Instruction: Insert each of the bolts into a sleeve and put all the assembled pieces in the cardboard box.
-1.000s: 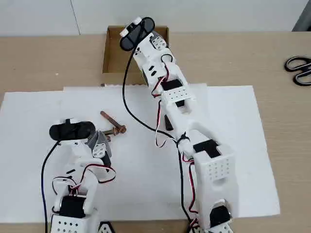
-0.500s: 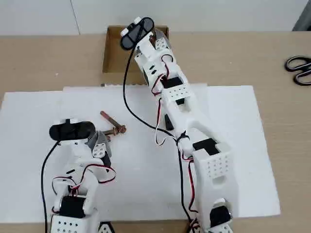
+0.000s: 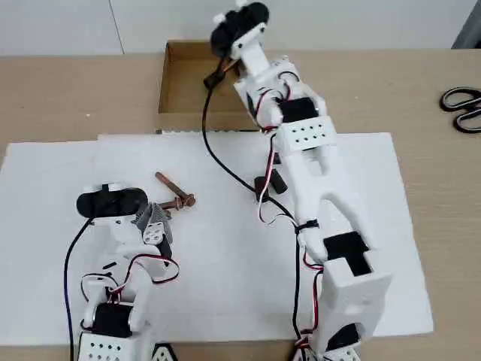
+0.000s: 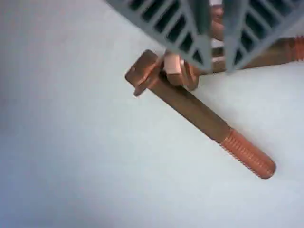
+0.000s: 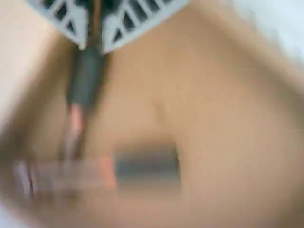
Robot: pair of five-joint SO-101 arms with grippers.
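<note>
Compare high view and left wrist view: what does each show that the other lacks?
High view, not left wrist: the cardboard box, the right tool over it, and scissors.
Left wrist, not high: the loose bolt's flanged hex head and threaded end up close, and a second bolt partly hidden by the left tool.
Both: the left tool, the copper bolts lying with heads together, and the white sheet.
</note>
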